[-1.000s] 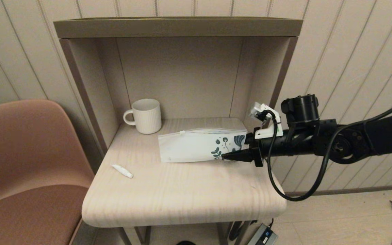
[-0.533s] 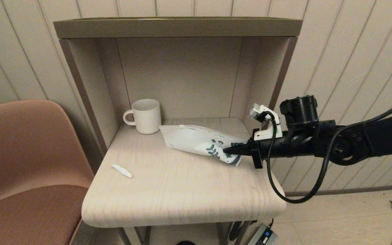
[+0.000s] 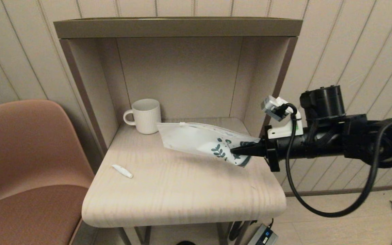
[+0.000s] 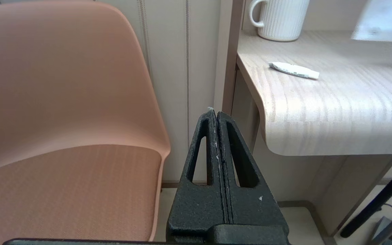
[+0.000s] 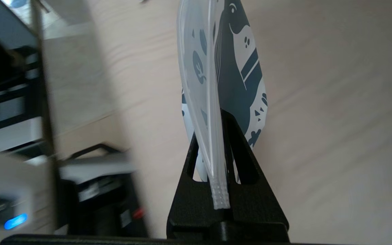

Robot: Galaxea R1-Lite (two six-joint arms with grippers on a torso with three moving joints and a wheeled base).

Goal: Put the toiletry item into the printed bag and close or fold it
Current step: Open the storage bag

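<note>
The printed bag (image 3: 196, 139) hangs tilted above the back right of the table, its teal leaf-print end (image 5: 237, 71) pinched in my right gripper (image 3: 238, 150), which is shut on it. The bag's plain zip end points toward the mug, and its slider (image 3: 182, 124) shows on the top edge. The toiletry item (image 3: 122, 171), a tiny white tapered tube, lies flat near the table's left edge, also seen as a small tube (image 4: 294, 70) in the left wrist view. My left gripper (image 4: 215, 114) is shut and empty, low beside the table's left front corner.
A white ribbed mug (image 3: 144, 116) stands at the back left inside the wooden shelf hutch (image 3: 177, 29). A pink chair (image 3: 29, 163) is just left of the table (image 3: 182, 197). A black cable (image 3: 318, 190) droops from the right arm past the table's right edge.
My right gripper has lifted the bag off the table by its printed end and drawn it up and to the right. The tube and mug have not moved.
</note>
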